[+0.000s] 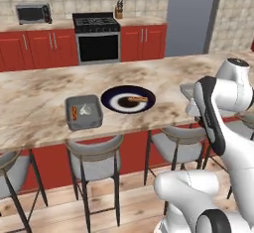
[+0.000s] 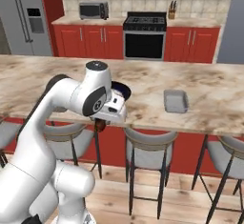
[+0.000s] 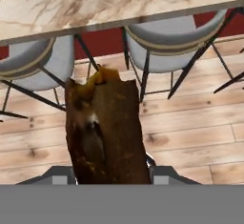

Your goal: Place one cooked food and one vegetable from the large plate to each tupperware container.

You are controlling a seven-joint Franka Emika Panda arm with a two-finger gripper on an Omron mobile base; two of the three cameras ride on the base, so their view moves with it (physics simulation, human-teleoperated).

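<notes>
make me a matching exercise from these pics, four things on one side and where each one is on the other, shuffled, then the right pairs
Things:
1. large plate
2. left tupperware container
3. right tupperware container
4. brown cooked food

Places:
A. empty, on the island counter to the right of the arm
B. clamped in the gripper, out over the stools and floor
C. mid counter, one orange-brown piece left on it
D. beside the plate, with an orange piece and a pale piece inside

Pairs: 1-C, 2-D, 3-A, 4-B

Red cabinets [image 1: 47,46] line the far wall (a black stove [image 1: 97,36] between them); grey stools [image 1: 96,155] stand near the marble counter [image 1: 39,105] on the wooden floor [image 1: 129,204].
</notes>
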